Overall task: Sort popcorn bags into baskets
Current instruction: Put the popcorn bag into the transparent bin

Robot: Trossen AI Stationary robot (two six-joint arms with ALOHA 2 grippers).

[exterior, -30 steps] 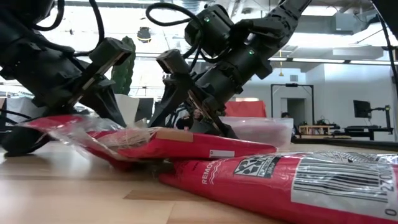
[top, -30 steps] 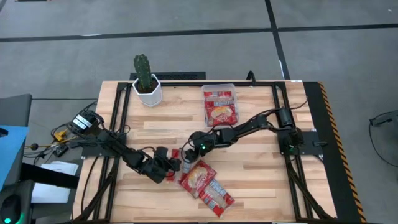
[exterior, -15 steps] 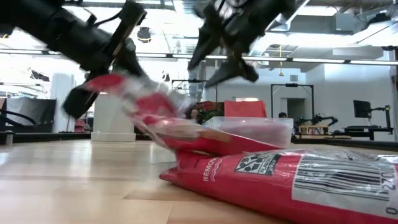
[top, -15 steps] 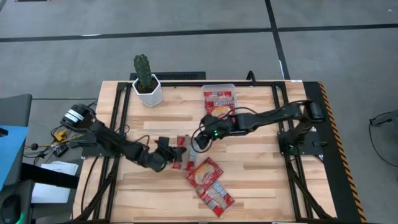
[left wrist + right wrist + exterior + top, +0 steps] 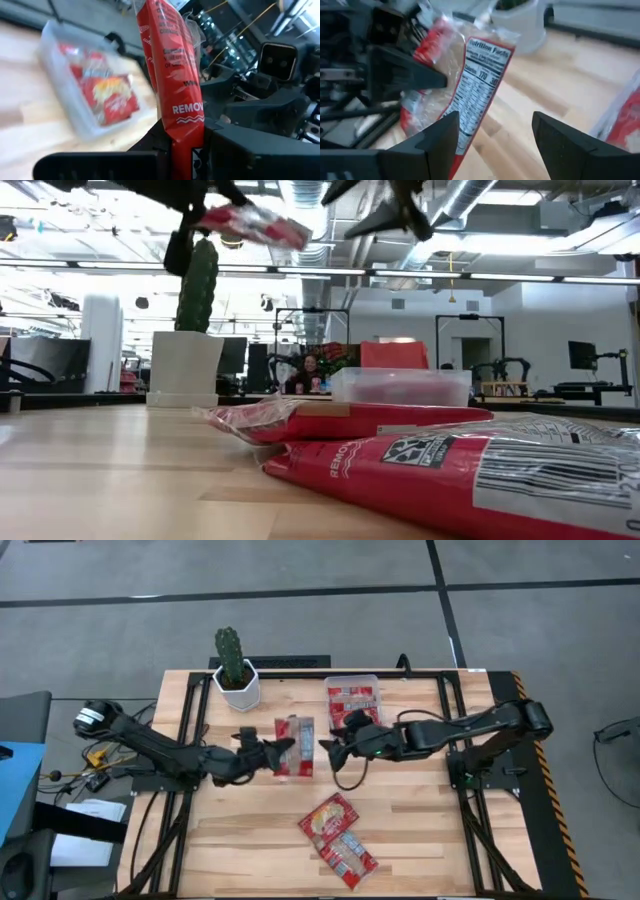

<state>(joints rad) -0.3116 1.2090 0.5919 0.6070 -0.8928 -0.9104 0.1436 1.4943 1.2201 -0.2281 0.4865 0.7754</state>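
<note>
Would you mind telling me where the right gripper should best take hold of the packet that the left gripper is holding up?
Probably the free end. The left gripper clamps one end of the held popcorn bag, lifted off the table; its other end points toward the open right gripper. Come in level from the clear tray side, fingers closing across the flat faces, near the edge seal.

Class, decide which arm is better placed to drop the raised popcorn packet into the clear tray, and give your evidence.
Right. The left gripper clamps the packet in the air, farther from the tray. The right gripper is open and empty, facing the packet.
</note>
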